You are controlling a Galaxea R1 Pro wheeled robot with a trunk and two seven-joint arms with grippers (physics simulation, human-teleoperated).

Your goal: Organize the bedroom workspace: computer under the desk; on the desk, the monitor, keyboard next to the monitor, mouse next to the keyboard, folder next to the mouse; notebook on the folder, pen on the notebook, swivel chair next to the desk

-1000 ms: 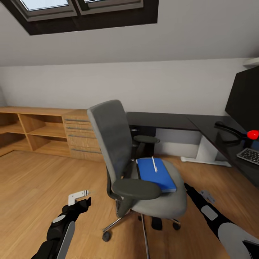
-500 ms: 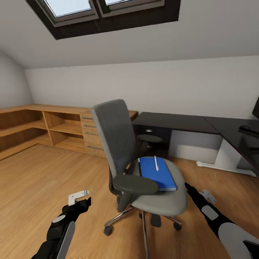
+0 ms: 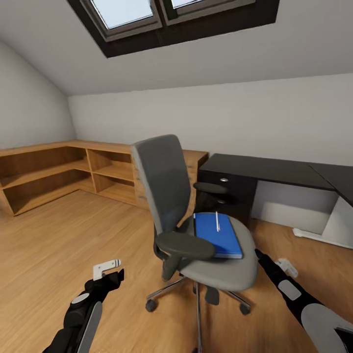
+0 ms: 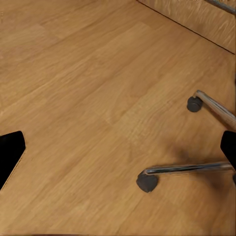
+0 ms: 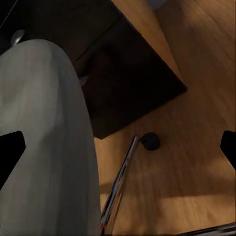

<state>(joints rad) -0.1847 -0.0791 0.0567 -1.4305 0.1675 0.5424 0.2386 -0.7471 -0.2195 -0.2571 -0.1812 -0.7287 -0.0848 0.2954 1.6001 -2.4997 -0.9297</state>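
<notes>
low light-wood shelving (image 3: 59, 171) lines the left walls; a dark-framed skylight (image 3: 147, 14) sits in the sloped ceiling above.

- Left arm (image 3: 81, 314) is showing matte black casing with a long light grey panel and a small grey oval.
- Its end effector (image 3: 109, 268) is wearing black fingers and a white angular bracket.
- Right arm (image 3: 304, 306) is showing black casing with grey panels and a black-tipped end effector (image 3: 286, 265).

Swivel chair (image 3: 196, 230) observed upright on wood floor, in front of desk (image 3: 274, 169).
Blue folder (image 3: 217, 235) is laid flat on the grey seat; white pen (image 3: 217, 221) is seen lying on top of it. Desk top is glossy black.
</notes>
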